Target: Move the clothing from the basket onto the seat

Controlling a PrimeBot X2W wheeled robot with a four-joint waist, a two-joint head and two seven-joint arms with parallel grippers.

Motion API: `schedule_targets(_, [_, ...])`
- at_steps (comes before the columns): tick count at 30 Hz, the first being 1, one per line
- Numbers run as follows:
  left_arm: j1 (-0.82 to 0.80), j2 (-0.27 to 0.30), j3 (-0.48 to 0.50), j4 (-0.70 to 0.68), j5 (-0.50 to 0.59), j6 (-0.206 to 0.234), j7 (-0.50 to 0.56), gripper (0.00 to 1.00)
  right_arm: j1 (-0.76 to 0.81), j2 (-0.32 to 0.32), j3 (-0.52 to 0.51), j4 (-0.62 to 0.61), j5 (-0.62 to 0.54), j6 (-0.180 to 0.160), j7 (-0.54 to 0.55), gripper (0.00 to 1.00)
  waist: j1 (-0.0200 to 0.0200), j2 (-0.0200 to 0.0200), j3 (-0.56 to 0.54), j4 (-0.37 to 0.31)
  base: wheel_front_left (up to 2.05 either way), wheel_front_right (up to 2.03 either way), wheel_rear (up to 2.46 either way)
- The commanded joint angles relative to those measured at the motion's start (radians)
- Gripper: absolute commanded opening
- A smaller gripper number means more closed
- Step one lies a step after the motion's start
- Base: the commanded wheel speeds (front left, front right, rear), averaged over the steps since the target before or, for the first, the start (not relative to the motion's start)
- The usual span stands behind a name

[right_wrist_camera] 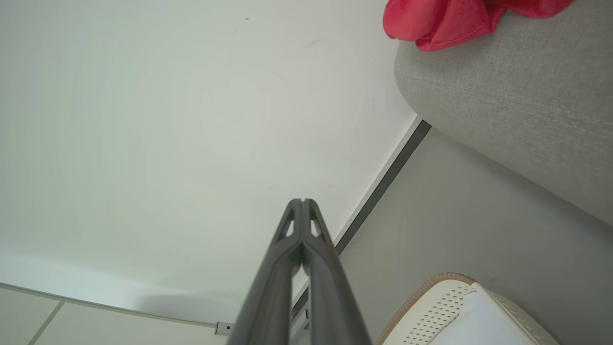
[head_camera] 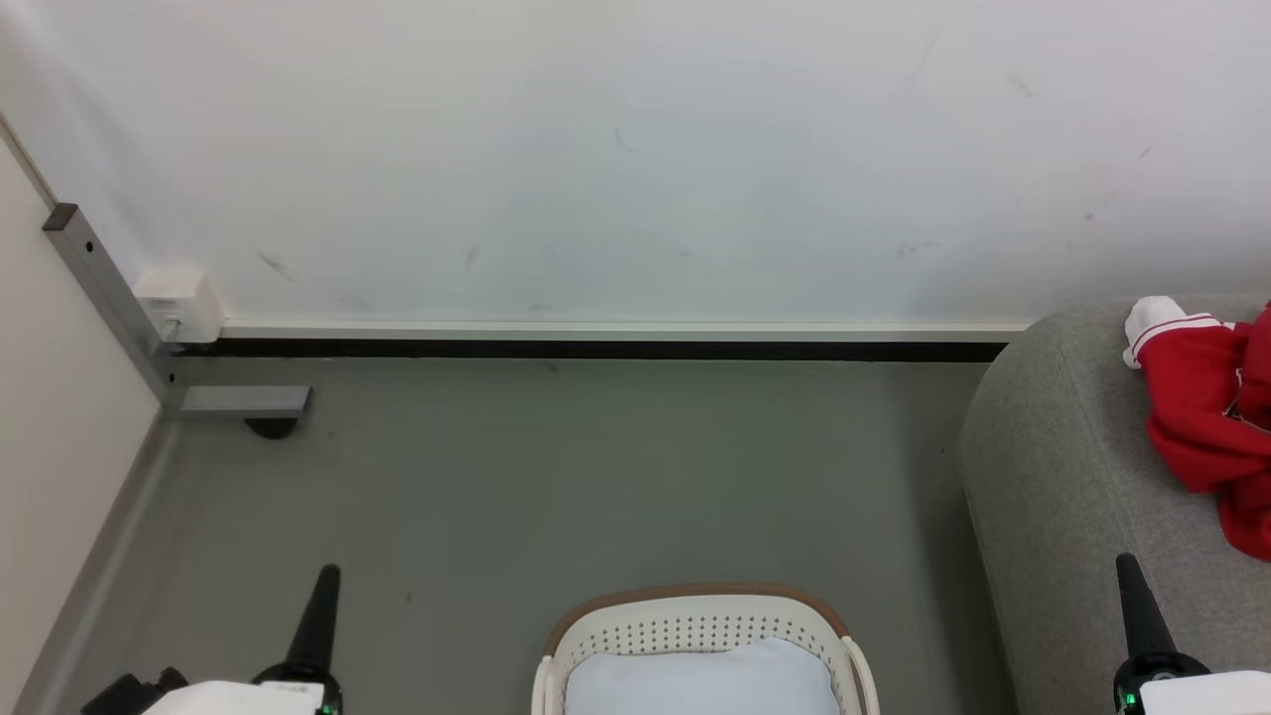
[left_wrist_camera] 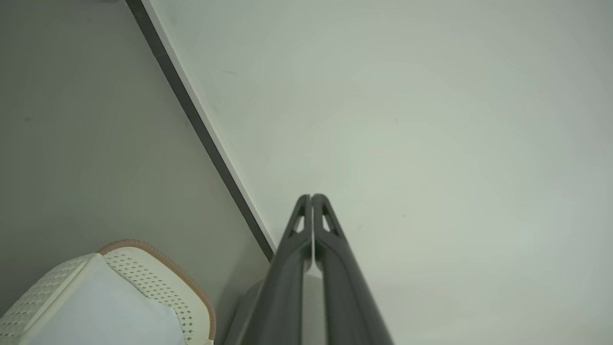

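- Head view showed the basket (head_camera: 695,628) at the bottom centre: an oval of cream-white plastic, its wall pierced with rows of small holes and its top edge capped by a brown rim.
- Inside the basket lay a smooth, pale blue-white lining (head_camera: 700,680), softly mounded.
- To the right of the basket stood the seat (head_camera: 1053,477), covered in light grey woven fabric with a rounded corner and a fine, grainy texture.
- The clothing (head_camera: 1201,417) was well apart from the basket, up on the seat's cushion: bright red soft cloth, crumpled in folds, with a white cuff and thin white trim, its right part cut off by the frame edge.
- The left gripper (head_camera: 329,572) hung to the left of the basket, its two long dark tapered fingers pressed together into one point, with nothing held.
- The right gripper (head_camera: 1125,561) stood to the right of the basket, in front of the seat, fingers likewise closed tight and holding nothing.
- Around the basket spread a matte grey floor (head_camera: 596,477), smooth and faintly marked.
- Beyond the basket rose a pale wall (head_camera: 596,149) with light scuffs, edged at its foot by a white-and-black skirting strip (head_camera: 596,343).
- Far left of the basket, a grey metal post (head_camera: 99,288) slanted down to a flat foot, with a small white box (head_camera: 184,303) beside it.
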Motion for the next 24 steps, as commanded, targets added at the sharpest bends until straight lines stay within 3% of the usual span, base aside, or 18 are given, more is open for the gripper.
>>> schedule_targets(1, [-0.017, 0.000, 0.008, -0.010, -0.032, -0.005, 0.007, 0.00, -0.015, -0.012, -0.005, -0.011, 0.032, -0.001, 0.006, 0.00, 0.0000, -0.0001, 0.001, 0.001, 0.00, 0.00, 0.00])
schedule_targets(24, [-0.033, -0.009, 0.040, -0.017, -0.204, -0.013, 0.056, 0.00, -0.027, -0.013, -0.020, -0.024, 0.216, -0.002, 0.055, 0.00, 0.0000, -0.0001, 0.012, 0.012, 0.00, 0.00, 0.00])
